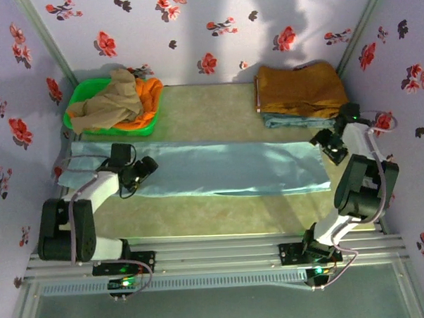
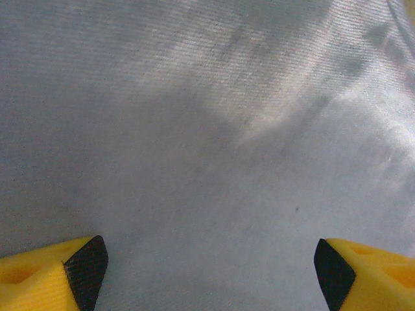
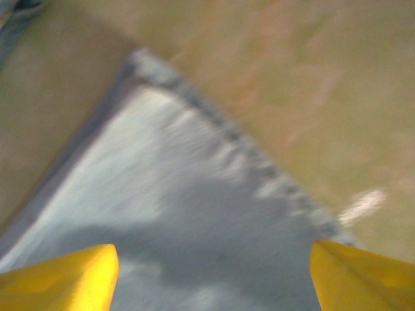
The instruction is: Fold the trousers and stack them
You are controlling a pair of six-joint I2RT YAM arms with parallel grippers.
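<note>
The long, pale sky-blue soft cloth trousers (image 1: 226, 169) lie flat, side to side, across the middle of the tan table (image 1: 209, 103). The left gripper (image 2: 211, 265) hovers over their left end and the right gripper (image 3: 214, 275) over their right corner. Both have jaws spread wide and hold nothing.

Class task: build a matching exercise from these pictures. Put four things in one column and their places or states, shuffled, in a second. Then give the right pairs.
Things
1. trousers
2. green bin
3. brown garment
4. right tool

Places or states
A. far left of the table
B. open, over a corner of the trousers
C. on top of the stack at far right
D. spread flat across the middle

Pairs: 1-D, 2-A, 3-C, 4-B
</note>
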